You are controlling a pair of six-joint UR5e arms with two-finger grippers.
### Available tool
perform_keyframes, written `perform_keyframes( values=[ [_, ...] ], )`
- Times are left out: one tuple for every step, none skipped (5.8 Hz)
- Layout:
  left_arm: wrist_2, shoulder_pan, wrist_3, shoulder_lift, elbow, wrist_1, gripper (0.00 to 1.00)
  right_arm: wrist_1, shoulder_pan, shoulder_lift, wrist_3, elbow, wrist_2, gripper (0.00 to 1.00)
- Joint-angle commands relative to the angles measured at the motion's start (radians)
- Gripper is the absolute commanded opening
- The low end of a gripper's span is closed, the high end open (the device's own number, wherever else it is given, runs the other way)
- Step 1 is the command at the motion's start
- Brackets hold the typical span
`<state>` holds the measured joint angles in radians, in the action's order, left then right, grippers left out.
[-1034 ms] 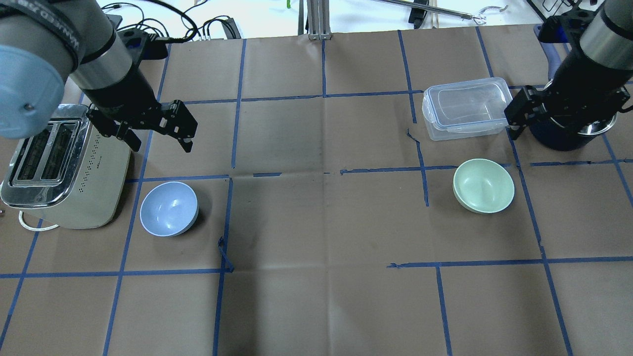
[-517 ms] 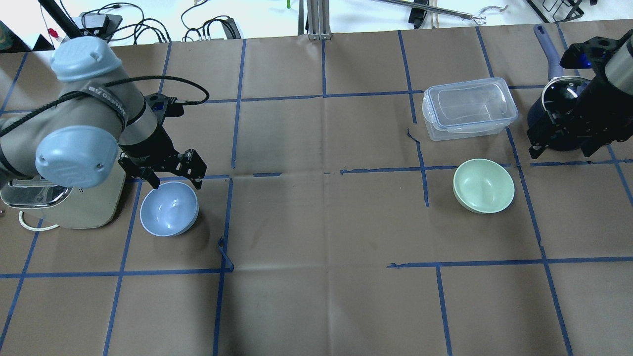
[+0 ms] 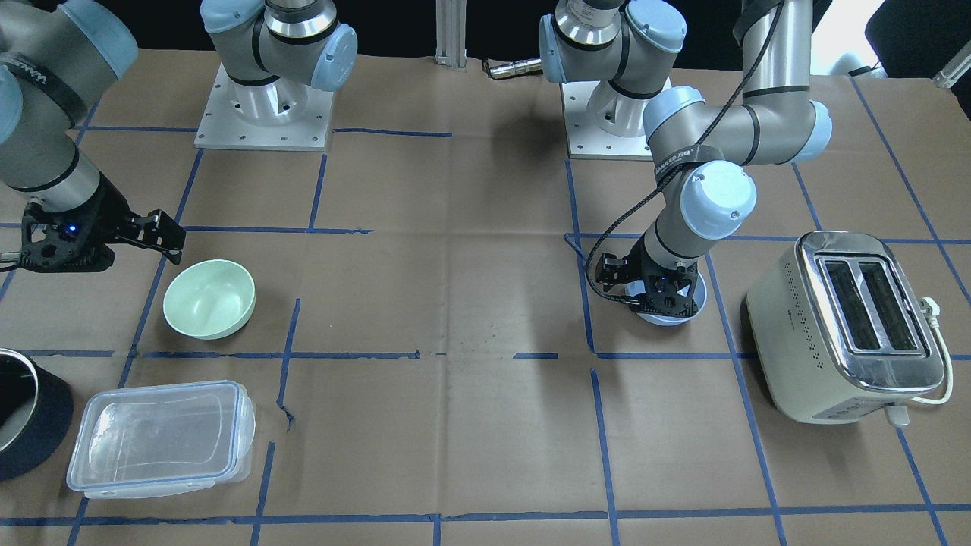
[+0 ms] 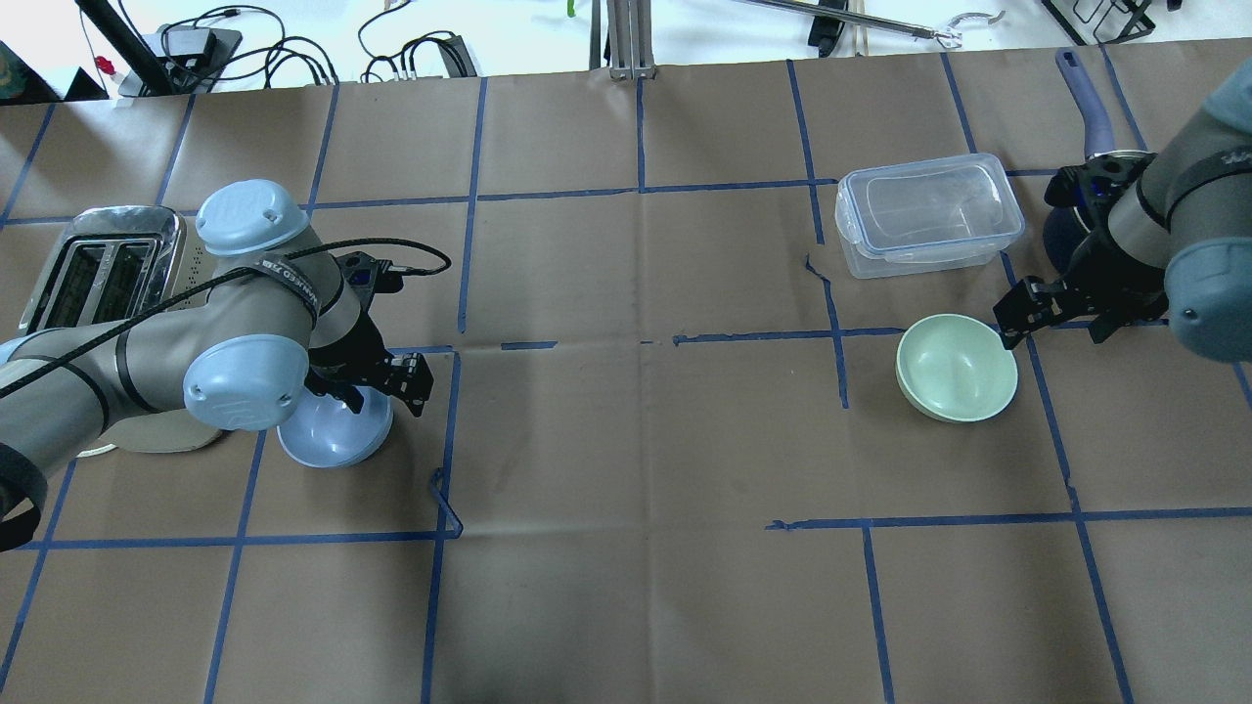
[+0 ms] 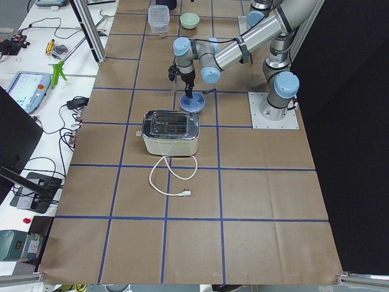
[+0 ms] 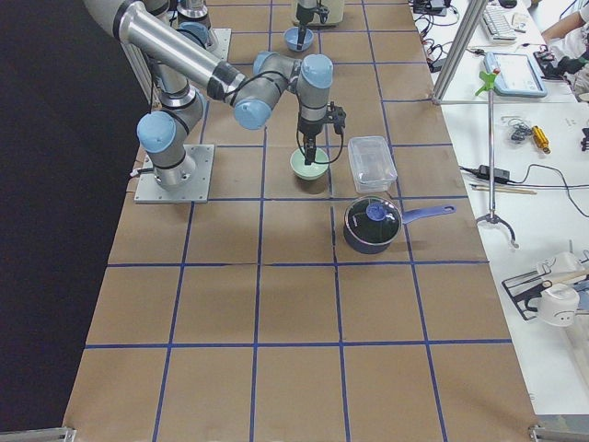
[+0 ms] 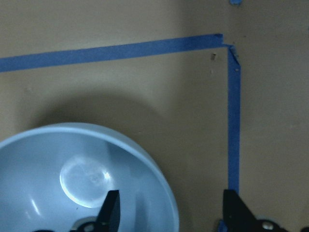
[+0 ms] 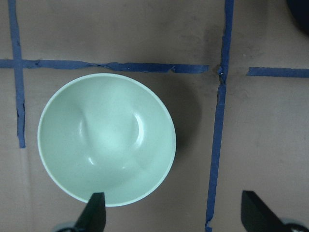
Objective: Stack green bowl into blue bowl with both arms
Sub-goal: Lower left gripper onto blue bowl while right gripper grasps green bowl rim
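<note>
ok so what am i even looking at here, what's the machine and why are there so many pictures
These are two robot arms, left and right, bolted to a table covered in brown paper with blue tape lines. Each ends in a two-finger gripper. Four pictures come from fixed cameras: one facing the robot, one over its shoulders, one at each table end. The last two come from cameras on the wrists, looking straight down. On the table lie a green bowl, a blue bowl, a toaster, a clear container and a dark pot. The left gripper is open, one finger inside the blue bowl's rim and one outside. The right gripper is open well above the green bowl. Nothing is held yet.
</note>
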<state>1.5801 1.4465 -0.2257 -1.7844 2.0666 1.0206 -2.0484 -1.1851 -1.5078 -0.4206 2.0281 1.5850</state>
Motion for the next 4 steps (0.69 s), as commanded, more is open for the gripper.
perform_keyframes(
  values=[
    [0.015, -0.001, 0.000, -0.009, -0.008, -0.001, 0.14, -0.096, 0.015, 0.072, -0.007, 0.066, 0.004, 1.00],
    [0.017, -0.001, 0.002, -0.006, -0.010, -0.002, 0.03, -0.101, 0.015, 0.087, -0.006, 0.086, 0.004, 1.00],
    [0.038, 0.003, 0.005, 0.009, -0.017, 0.004, 0.02, -0.099, 0.015, 0.093, -0.006, 0.089, 0.007, 1.00],
    [0.081, 0.026, 0.025, 0.014, -0.052, 0.025, 0.02, -0.098, 0.015, 0.095, -0.006, 0.090, 0.009, 1.00]
  ],
)
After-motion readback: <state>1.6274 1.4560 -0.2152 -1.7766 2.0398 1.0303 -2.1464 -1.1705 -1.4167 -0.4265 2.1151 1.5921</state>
